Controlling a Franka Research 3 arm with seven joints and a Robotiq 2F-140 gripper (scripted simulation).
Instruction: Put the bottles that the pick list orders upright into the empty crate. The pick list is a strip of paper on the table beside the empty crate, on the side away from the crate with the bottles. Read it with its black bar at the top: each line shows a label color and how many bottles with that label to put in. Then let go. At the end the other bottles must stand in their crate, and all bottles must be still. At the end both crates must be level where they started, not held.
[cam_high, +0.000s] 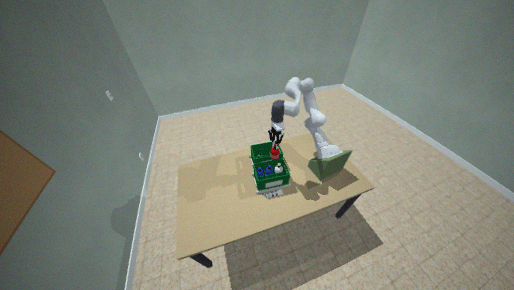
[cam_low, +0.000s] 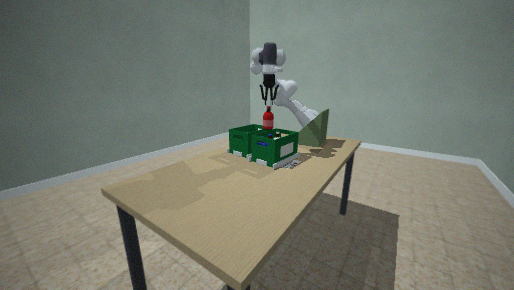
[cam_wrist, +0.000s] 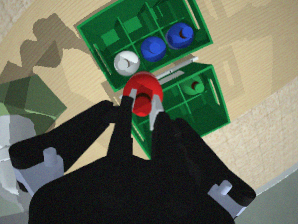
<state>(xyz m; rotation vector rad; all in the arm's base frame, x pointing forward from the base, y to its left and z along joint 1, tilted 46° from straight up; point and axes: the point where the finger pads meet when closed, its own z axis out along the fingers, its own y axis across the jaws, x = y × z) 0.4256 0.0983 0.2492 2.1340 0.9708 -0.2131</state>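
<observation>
My gripper (cam_high: 275, 144) (cam_low: 269, 105) (cam_wrist: 143, 99) is shut on the neck of a red bottle (cam_high: 275, 154) (cam_low: 268, 120) (cam_wrist: 143, 82). The bottle hangs upright above the crates, near the boundary between them. The front crate (cam_high: 260, 186) (cam_low: 263, 154) (cam_wrist: 90, 46), beside the paper strip, holds two blue bottles (cam_high: 260, 173) (cam_high: 269, 170) (cam_wrist: 153, 48) (cam_wrist: 180, 35) and a white bottle (cam_high: 278, 169) (cam_wrist: 126, 63) in one row. The rear crate (cam_high: 266, 144) (cam_low: 238, 146) holds a green bottle (cam_wrist: 195, 86); the held bottle and fingers hide part of it.
The pick list (cam_high: 273, 194) (cam_low: 292, 164) lies in front of the front crate; its lines are too small to read here. A green angled panel (cam_high: 332, 165) (cam_low: 315, 131) (cam_wrist: 37, 102) stands by the arm's base. The crates stand close together on the table (cam_high: 215, 215) (cam_low: 200, 200).
</observation>
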